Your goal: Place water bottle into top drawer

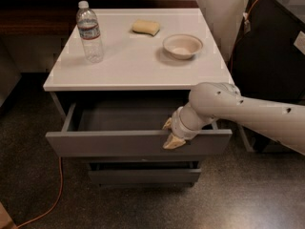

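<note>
The water bottle [89, 32] stands upright at the left of the white cabinet top [128, 68]. It is clear and ribbed, with a white cap. The top drawer [95, 144] is pulled partly out and its grey inside shows nothing in it. My gripper [170, 134] is at the upper edge of the drawer front, right of its middle. One finger is inside the drawer and one is over the front face, so the gripper is clamped on the panel. The bottle is far from the gripper, up and to the left.
A yellow sponge [146, 27] and a pale bowl [182, 46] lie on the top toward the back right. A shallower drawer [143, 176] sits below, closed. A black cabinet [274, 61] stands close on the right. An orange cable [53, 202] runs over the floor at the left.
</note>
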### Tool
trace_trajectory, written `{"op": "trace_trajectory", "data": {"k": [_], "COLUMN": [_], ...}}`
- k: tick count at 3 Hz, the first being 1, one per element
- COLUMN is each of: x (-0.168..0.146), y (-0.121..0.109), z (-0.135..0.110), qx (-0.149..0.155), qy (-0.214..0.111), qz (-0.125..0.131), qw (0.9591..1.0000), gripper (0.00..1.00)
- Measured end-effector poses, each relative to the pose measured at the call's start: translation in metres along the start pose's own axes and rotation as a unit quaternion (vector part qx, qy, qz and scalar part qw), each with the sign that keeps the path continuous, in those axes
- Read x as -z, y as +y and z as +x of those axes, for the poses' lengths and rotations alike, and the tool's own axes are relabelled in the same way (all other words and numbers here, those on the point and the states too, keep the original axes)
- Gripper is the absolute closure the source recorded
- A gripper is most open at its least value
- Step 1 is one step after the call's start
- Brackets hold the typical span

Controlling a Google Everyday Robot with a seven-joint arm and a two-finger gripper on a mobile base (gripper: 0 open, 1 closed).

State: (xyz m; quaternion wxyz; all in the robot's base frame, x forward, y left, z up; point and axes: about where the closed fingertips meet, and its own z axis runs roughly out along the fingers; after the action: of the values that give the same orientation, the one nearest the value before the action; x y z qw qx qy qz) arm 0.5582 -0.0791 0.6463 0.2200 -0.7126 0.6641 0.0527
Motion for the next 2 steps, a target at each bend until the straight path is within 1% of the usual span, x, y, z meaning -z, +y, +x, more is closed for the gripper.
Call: {"op": "trace_trajectory", "data": {"k": [1, 2], "x": [0.0053, 0.0056], "y": [0.0257, 0.0268], "z": [-0.0175, -0.0177], "qx": [-0.014, -0.014], "qy": [-0.026, -0.026], "qz": [-0.014, -0.014], "qw": [0.9995, 0.9995], "gripper": [1.0, 0.82]}}
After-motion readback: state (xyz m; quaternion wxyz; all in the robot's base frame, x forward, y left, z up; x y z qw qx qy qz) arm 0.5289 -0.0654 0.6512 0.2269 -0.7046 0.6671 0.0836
